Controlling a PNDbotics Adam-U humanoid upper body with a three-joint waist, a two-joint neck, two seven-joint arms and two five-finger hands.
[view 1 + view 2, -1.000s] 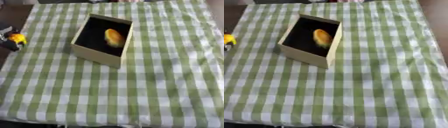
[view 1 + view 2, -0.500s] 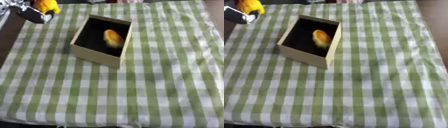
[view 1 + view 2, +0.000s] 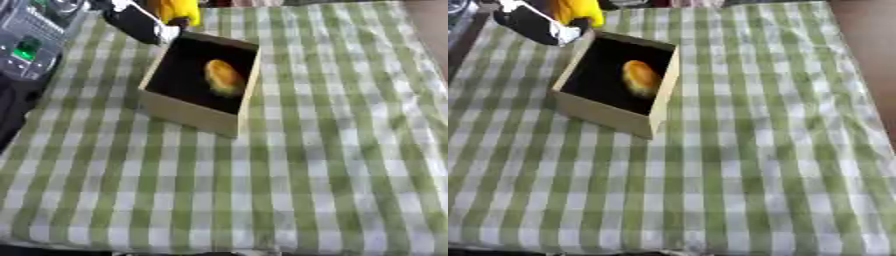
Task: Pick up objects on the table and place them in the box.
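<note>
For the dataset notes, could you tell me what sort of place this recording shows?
Probably a staged tabletop for robot pick-and-place practice: a green checked tablecloth, an open box with an orange object inside, and the left hand carrying a yellow object.

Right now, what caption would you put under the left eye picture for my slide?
Robot's left hand carries a yellow object toward the open box, which already holds an orange object, on a green checked tablecloth.
</note>
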